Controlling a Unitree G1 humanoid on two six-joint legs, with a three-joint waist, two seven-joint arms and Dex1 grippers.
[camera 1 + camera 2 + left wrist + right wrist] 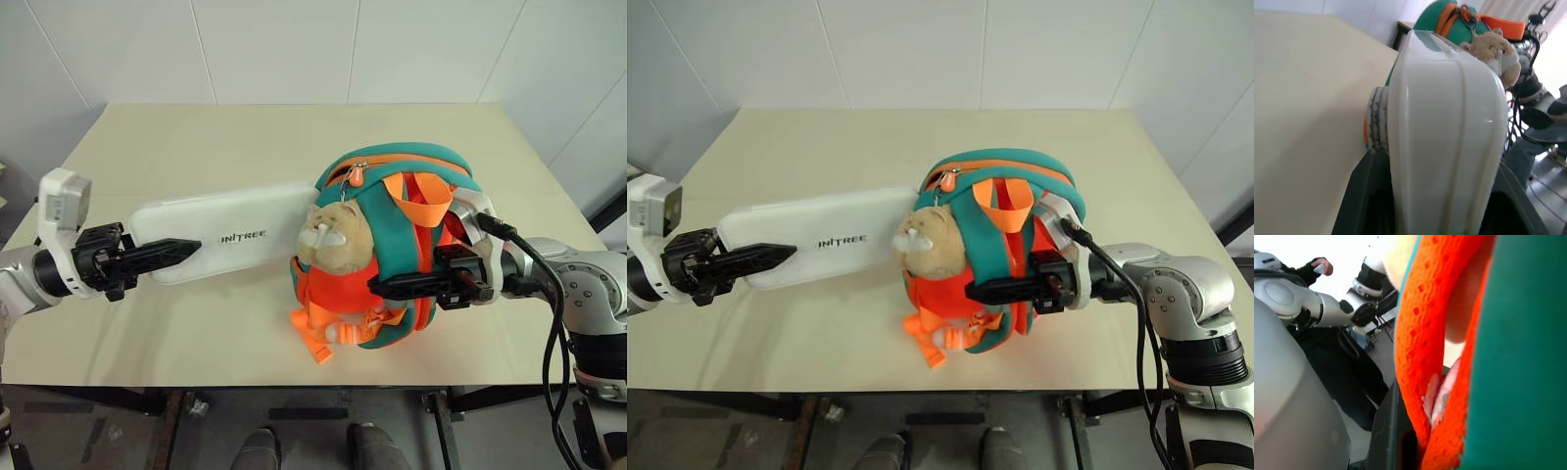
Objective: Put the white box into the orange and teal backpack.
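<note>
From the left eye I see my left gripper (186, 250) clamped on the outer end of the box (220, 235), jaws part-open because the case's thickness sits between them. I hold it by that end so the whole length can go in ahead of the fingers. The box lies level, lengthwise toward the backpack (397, 245), its far end hidden behind the plush head (333, 240), so I judge it is at or just inside the opening, not yet swallowed. My right gripper (387, 287) reaches across the front of the bag, jaws nearly shut, pinching orange webbing, I think to brace the bag so it does not slide off as the box pushes.

The right eye gives the same layout: the bag is propped upright on the worktop (823, 147), its zip pull (942, 179) at the top near the box, most of the white case outside.

The left wrist view looks along the box straight at the bag; the white case runs up between my fingers (1359, 196) toward the teal rim and the plush head just beside it. That line tells me the aim is fair.

The right wrist view is crowded with orange webbing (1425, 333) and teal fabric pressed close to the finger (1388, 431), which fits a grip on a strap. Beyond it stands a person in dark clothing (1327, 362).
</note>
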